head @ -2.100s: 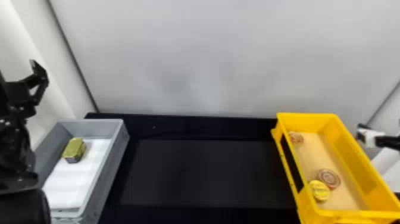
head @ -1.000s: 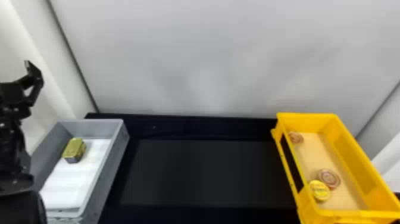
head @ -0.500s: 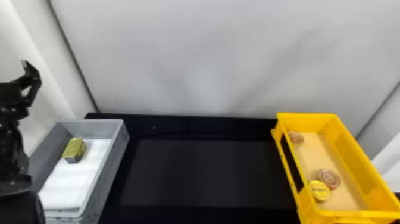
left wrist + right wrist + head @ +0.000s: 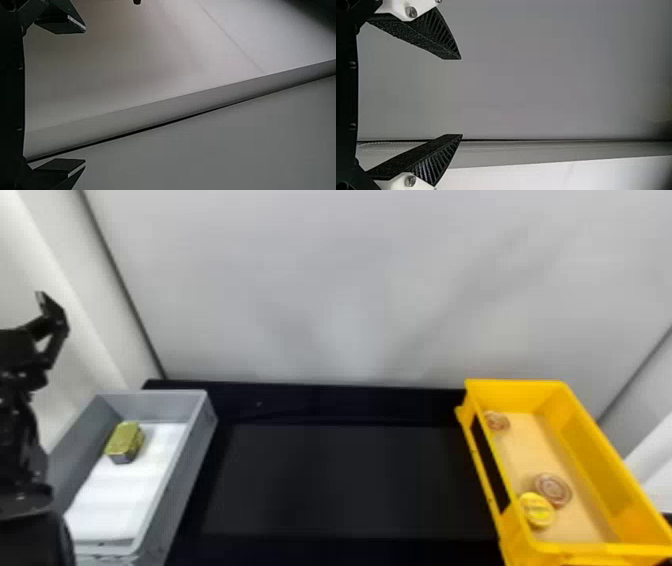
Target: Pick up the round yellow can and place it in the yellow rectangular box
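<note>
Gaping wide and empty, your left gripper (image 4: 54, 321) and right gripper (image 4: 461, 97) hang; the yellow can (image 4: 537, 510) lies in the yellow box (image 4: 600, 549).

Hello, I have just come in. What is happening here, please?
Nothing is being handled now. The round yellow can lies in the yellow box, beside a round brownish tin. A gold tin sits in the gray box. Both the left gripper and the right gripper are open and empty.

Head view looks down into the yellow box (image 4: 610, 548).
</note>
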{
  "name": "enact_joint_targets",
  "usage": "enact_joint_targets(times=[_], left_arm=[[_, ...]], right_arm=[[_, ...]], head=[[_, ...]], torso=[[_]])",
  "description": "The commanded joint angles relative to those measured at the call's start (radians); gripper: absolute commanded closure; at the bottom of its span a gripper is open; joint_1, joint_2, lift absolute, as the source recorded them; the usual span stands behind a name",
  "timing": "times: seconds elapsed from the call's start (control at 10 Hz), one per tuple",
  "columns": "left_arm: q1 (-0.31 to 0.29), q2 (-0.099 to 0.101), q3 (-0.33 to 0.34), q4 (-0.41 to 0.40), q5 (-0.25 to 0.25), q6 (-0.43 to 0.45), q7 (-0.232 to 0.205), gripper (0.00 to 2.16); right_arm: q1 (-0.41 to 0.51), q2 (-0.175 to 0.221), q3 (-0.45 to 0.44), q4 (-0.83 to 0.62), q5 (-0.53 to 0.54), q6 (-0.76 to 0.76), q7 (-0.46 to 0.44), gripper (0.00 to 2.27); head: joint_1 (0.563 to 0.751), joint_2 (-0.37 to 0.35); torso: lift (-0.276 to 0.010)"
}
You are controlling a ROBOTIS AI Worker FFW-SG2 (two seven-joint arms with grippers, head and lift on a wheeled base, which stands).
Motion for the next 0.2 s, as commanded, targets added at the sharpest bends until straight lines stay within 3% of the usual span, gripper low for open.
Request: enact_joint_targets(times=[0.0, 0.1], left_arm=[[0.001, -0.003, 0.0, -0.002, 0.0, -0.001, 0.0, 0.1], [0.001, -0.003, 0.0, -0.002, 0.0, -0.001, 0.0, 0.1]], right_arm=[[0.005, -0.002, -0.001, -0.046, 0.014, 0.097, -0.037, 0.09], [0.005, 0.002, -0.001, -0.054, 0.014, 0.111, -0.05, 0.08]], head=[[0.694, 0.014], [0.694, 0.014]], torso=[[-0.06], [-0.06]])
